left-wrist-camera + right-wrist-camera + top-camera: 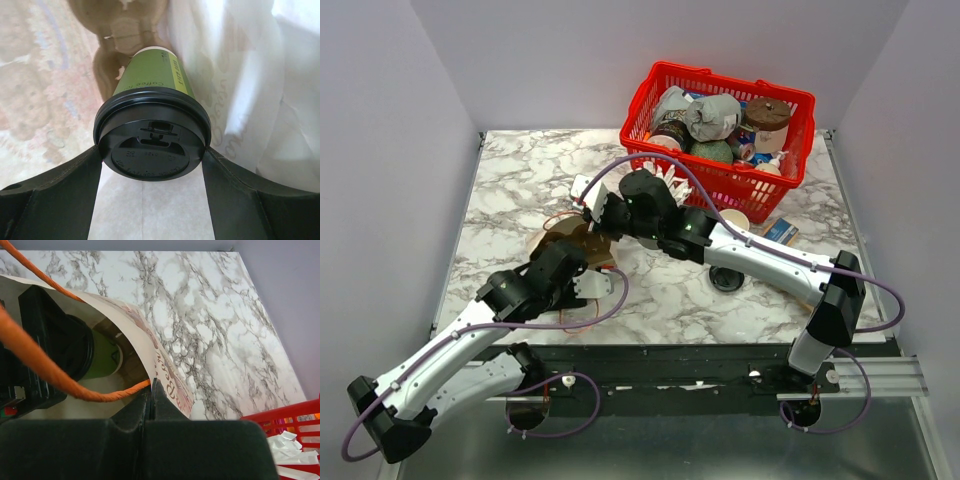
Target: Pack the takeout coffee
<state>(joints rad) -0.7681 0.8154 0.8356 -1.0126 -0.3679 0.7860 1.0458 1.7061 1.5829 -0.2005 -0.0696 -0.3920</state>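
The takeout coffee [150,120], a small dark-green paper cup with a black plastic lid, fills the middle of the left wrist view. Its lid faces the camera, showing a raised sip tab and embossed marks. The green side carries pale lettering and a lighter yellow-green stripe. The left gripper [151,150] is clamped on it, one black finger pressing each side of the lid rim. The cup sits inside a white paper bag [240,100], in front of a brown pulp cup carrier [125,30] at the top of the frame. The right gripper [151,390] has its fingers pressed together, pinching the bag's edge beside an orange cord handle [50,370].
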